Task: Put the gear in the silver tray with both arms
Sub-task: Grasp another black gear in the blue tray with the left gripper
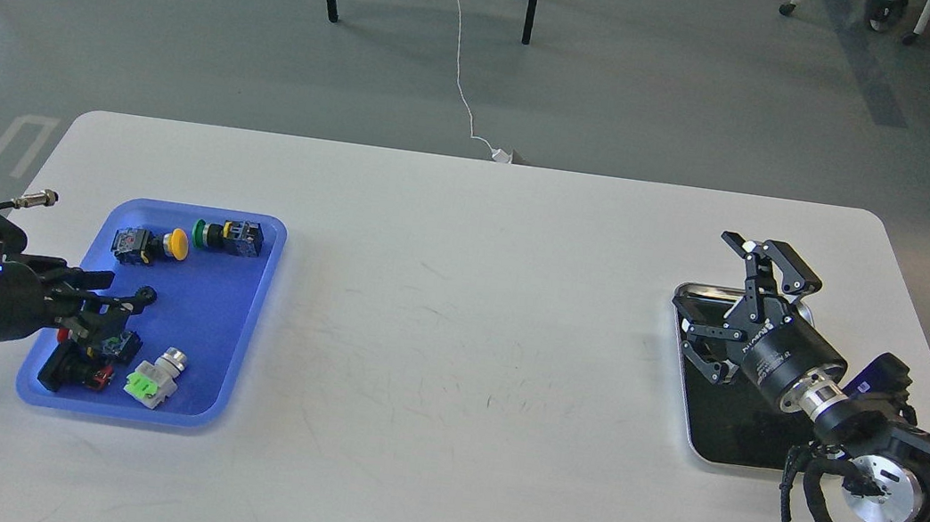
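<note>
- Two pincers are out over your desk (440, 312).
- Your left pincer (121, 295) hangs low over the blue tray (239, 339). Its fingers are apart, with nothing held.
- The green-tagged switch (155, 380) lies nearest you. The yellow button (178, 244) lies farther back.
- Pick one part, put a finger on each side, then squeeze slowly.
- Your right pincer (710, 307) is spread wide and empty above the silver-rimmed tray (707, 437), far off to the right.
</note>
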Controlling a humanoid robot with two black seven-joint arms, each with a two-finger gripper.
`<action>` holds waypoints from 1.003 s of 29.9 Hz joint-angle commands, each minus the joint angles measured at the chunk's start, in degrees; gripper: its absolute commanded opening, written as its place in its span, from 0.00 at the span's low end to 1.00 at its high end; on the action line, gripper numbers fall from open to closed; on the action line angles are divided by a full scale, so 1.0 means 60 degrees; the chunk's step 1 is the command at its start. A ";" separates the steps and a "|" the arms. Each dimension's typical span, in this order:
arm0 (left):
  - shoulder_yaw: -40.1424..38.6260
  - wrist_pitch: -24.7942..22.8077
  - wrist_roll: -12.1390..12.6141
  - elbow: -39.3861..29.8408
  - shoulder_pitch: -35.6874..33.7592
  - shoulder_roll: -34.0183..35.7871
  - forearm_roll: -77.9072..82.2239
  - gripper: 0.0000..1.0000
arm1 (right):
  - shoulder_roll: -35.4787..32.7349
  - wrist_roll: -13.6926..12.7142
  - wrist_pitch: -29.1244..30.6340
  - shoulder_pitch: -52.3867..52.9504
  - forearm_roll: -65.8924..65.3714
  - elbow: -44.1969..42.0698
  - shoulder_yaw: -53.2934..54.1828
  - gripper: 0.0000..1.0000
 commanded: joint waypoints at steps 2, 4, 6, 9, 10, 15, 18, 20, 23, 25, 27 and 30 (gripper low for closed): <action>0.0158 0.0001 0.0001 0.0073 -0.0202 -0.0121 -0.0001 0.56 | -0.0014 -0.0001 0.0000 0.0007 0.0001 0.0001 0.0005 0.97; 0.0158 0.0001 0.0001 0.0175 -0.0202 -0.0193 0.0014 0.56 | -0.0014 -0.0001 0.0000 0.0007 0.0001 0.0015 0.0020 0.97; 0.0172 0.0001 0.0001 0.0278 -0.0216 -0.0267 0.0159 0.56 | -0.0014 -0.0001 0.0000 0.0007 0.0001 0.0015 0.0020 0.97; 0.0158 0.0001 0.0001 0.0454 -0.0217 -0.0398 0.0277 0.56 | -0.0014 -0.0001 0.0000 0.0007 0.0001 0.0001 0.0035 0.97; 0.0172 0.0001 0.0001 0.0483 -0.0231 -0.0472 0.0277 0.56 | -0.0014 -0.0001 0.0000 0.0007 0.0001 0.0001 0.0049 0.97; 0.0172 0.0001 0.0001 0.0571 -0.0275 -0.0633 0.0277 0.56 | 0.0000 -0.0001 0.0000 0.0007 0.0001 0.0001 0.0049 0.97; 0.0172 -0.0014 0.0001 0.0615 -0.0304 -0.0663 0.0277 0.56 | 0.0000 -0.0001 0.0000 0.0007 0.0001 0.0001 0.0049 0.97; 0.0216 -0.0014 0.0001 0.0688 -0.0363 -0.0706 0.0292 0.56 | -0.0014 -0.0001 0.0000 0.0007 0.0001 0.0015 0.0122 0.97; 0.0625 -0.0014 0.0001 0.0878 -0.0596 -0.0794 0.0292 0.53 | -0.0014 -0.0001 0.0000 -0.0008 0.0001 0.0001 0.0152 0.97; 0.0860 -0.0014 0.0001 0.0923 -0.0743 -0.0795 0.0292 0.45 | -0.0014 -0.0001 0.0000 -0.0008 0.0001 0.0001 0.0152 0.97; 0.0919 -0.0014 0.0001 0.0952 -0.0773 -0.0795 0.0292 0.42 | -0.0014 -0.0001 0.0000 -0.0008 0.0001 0.0015 0.0152 0.97; 0.0934 0.0001 0.0001 0.0996 -0.0773 -0.0809 0.0307 0.32 | -0.0014 -0.0001 0.0000 -0.0008 0.0001 0.0001 0.0166 0.97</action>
